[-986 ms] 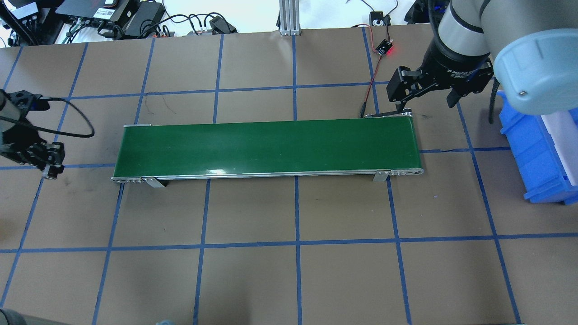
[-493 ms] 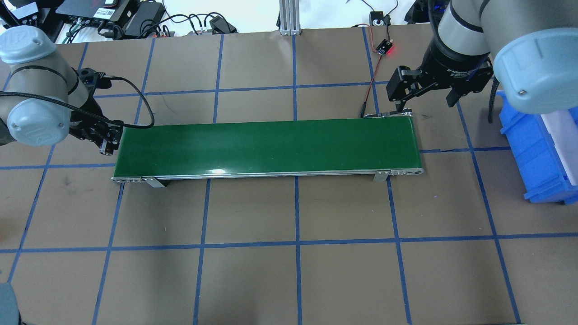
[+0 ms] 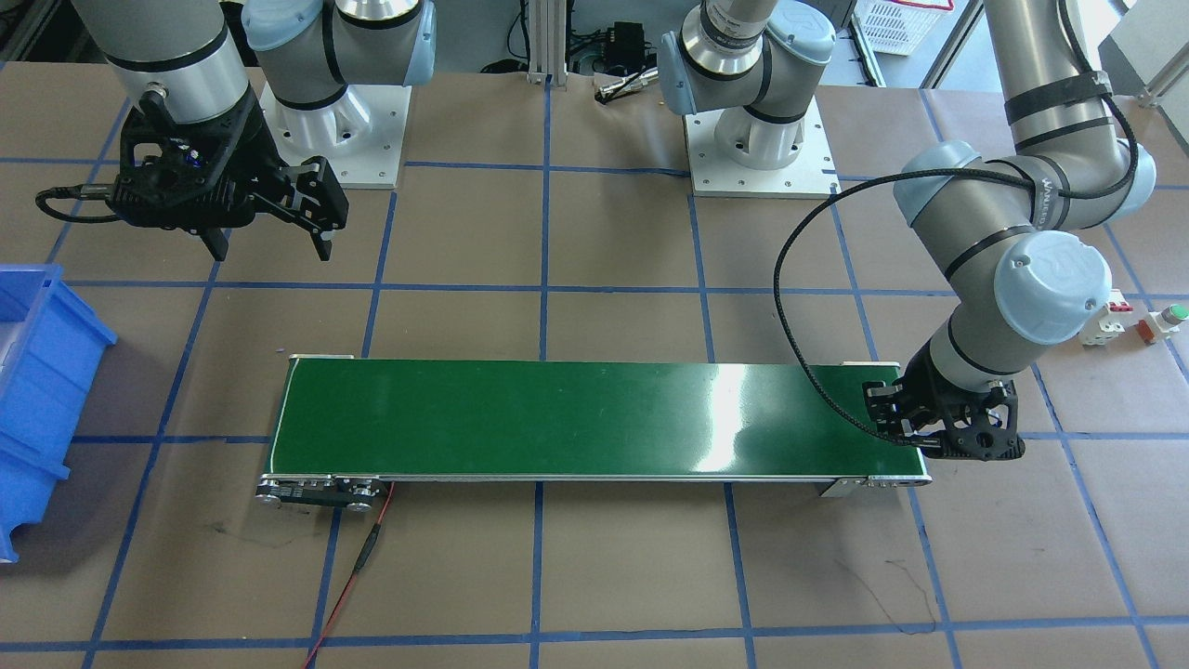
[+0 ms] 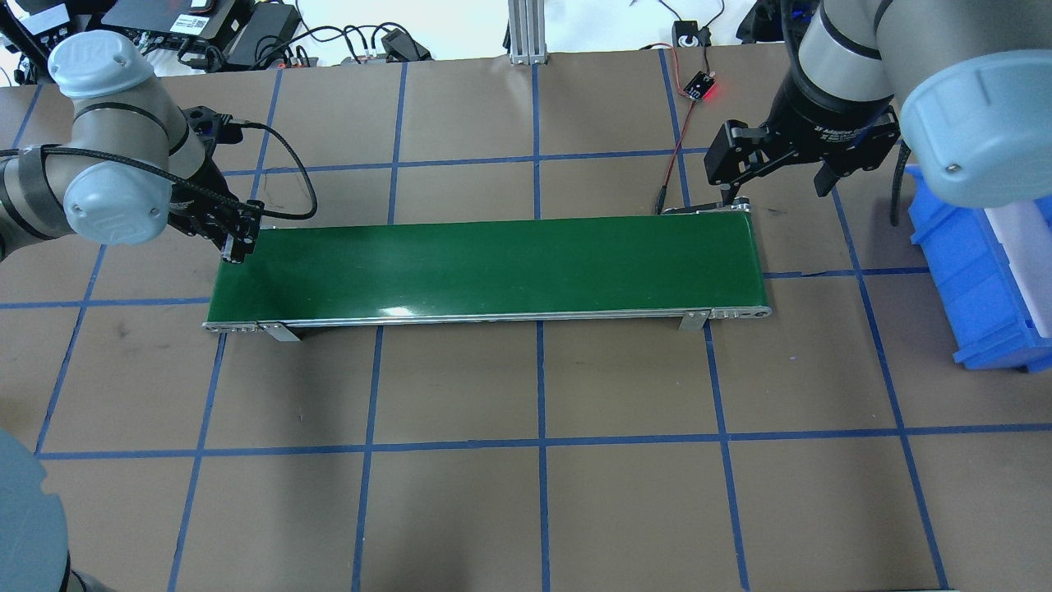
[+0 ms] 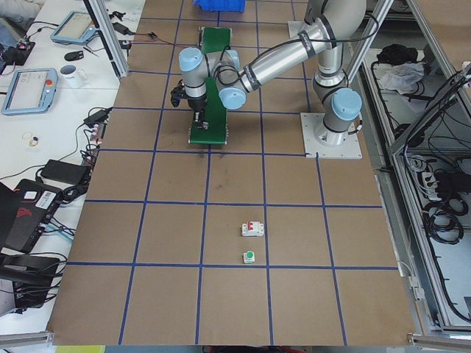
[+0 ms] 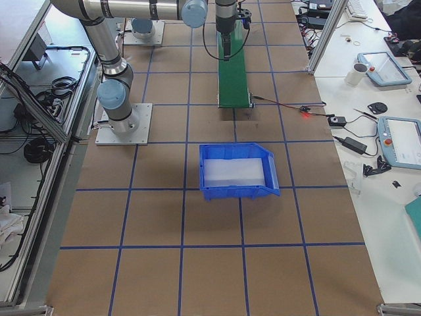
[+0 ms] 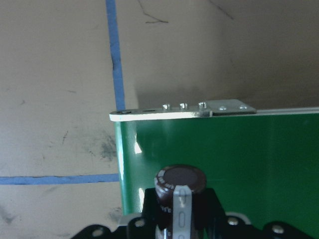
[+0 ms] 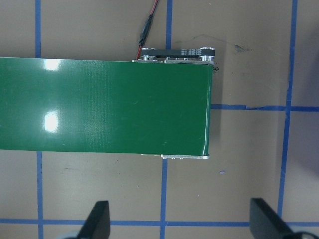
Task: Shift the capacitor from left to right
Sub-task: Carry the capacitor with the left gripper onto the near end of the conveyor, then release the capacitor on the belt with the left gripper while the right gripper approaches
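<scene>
The capacitor (image 7: 179,185), a stubby dark cylinder, shows only in the left wrist view, end-on between my left gripper's fingers. My left gripper (image 4: 236,243) is shut on it and hovers over the left end of the green conveyor belt (image 4: 493,263), near its far corner. It is hidden in the front view (image 3: 934,435). My right gripper (image 4: 775,189) is open and empty, above the table just beyond the belt's right end. Its spread fingers (image 8: 98,219) frame the belt's end (image 8: 149,104) in the right wrist view.
A blue bin (image 4: 978,271) with a white insert stands right of the belt. A white circuit breaker (image 3: 1105,321) and a green-capped push-button (image 3: 1166,321) lie on the table to the robot's left. A red wire (image 4: 675,152) runs to the belt's far right corner.
My left arm has swung in from the table's left edge to the belt's left end. The right arm has not moved.
</scene>
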Tool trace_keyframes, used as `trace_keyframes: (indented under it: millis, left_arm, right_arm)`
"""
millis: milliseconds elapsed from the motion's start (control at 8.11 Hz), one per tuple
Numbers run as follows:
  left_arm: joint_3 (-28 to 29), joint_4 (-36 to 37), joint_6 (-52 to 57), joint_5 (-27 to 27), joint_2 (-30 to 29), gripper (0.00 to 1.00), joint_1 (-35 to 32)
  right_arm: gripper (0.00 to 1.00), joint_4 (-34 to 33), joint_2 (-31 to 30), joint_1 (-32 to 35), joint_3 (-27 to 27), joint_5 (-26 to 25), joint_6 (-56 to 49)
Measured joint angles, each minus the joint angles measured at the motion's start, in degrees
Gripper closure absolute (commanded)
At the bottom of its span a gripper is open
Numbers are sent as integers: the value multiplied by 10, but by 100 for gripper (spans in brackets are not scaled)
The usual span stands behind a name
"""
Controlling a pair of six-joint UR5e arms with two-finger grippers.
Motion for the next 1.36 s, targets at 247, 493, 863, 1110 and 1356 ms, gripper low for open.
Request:
trace_keyframes:
  millis: [247, 493, 863, 1110, 1356]
  left_arm:
    - [1, 0, -11, -19, -1, 52, -6]
    - [0, 0, -15, -30, 1, 49, -7]
    - [-1, -2, -20, -43, 1, 21, -8]
    - [-1, -1, -33, -55, 5, 0, -11]
    - [1, -5, -81, -88, 19, 0, -31]
  right_arm:
    - [0, -3, 16, 0, 6, 28, 10]
    - [0, -34, 56, 1, 8, 64, 43]
    - [0, -100, 102, 3, 8, 77, 56]
    - [0, -123, 129, 5, 8, 110, 57]
    - [0, -141, 149, 6, 10, 133, 56]
